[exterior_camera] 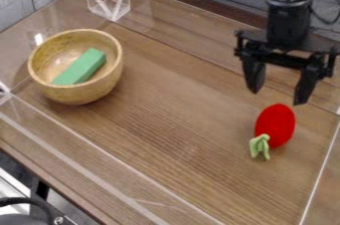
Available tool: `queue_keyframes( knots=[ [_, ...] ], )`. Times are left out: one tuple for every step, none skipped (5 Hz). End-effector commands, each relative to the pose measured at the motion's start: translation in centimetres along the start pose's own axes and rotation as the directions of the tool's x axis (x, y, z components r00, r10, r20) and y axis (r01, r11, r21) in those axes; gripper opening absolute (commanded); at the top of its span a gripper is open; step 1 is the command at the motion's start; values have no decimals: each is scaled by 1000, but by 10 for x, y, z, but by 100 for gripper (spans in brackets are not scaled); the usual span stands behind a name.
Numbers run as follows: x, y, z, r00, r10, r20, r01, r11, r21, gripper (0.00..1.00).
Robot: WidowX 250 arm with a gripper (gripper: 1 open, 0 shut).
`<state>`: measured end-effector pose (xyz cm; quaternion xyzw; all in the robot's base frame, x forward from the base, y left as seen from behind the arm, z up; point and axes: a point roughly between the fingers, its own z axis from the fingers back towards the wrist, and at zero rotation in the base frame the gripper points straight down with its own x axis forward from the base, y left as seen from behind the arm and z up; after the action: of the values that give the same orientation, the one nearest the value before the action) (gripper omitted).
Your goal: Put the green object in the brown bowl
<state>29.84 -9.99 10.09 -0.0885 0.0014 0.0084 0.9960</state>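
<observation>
A black robot arm with a two-fingered gripper [276, 78] reaches down from the top right of the view, over the right part of a light brown wooden surface [166, 134] with visible plank seams. The arm's body hangs roughly upright, and its wide black end spreads sideways just beyond a red, strawberry-like object [275, 124] with a pale green stem end, as seen from the camera. The jaws stand wide apart, one finger toward the left and the other toward the right, with nothing held between them. Whether either fingertip touches the surface cannot be told. The red object lies near the right edge of the surface, its green end pointing toward the bottom of the view. Well apart from the gripper, near the left edge of the surface, sits a round, light tan wooden bowl [82, 91] with thick rounded walls. Inside it lies a green, block-shaped object [83, 68], tilted, with its upper end leaning toward the right. Toward the top left, near the far edge, stands a small white wire-like frame [109, 2]. At the bottom left corner, black rounded equipment with cables [30, 201] shows partly, cut off by the edge of the view.
</observation>
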Motion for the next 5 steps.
queue_keyframes(
  knots=[
    [7, -14, 16, 999, 18, 42, -17, 1000, -22, 100],
    [-1, 3, 18, 996, 79, 35, -78, 997, -13, 100],
    [-10, 14, 23, 996, 81, 27, -81, 997, -17, 100],
    [-17, -7, 21, 998, 54, 29, -54, 998, -24, 100],
    [-21, -26, 18, 1000, -13, 27, 14, 1000, -22, 100]
  ],
)
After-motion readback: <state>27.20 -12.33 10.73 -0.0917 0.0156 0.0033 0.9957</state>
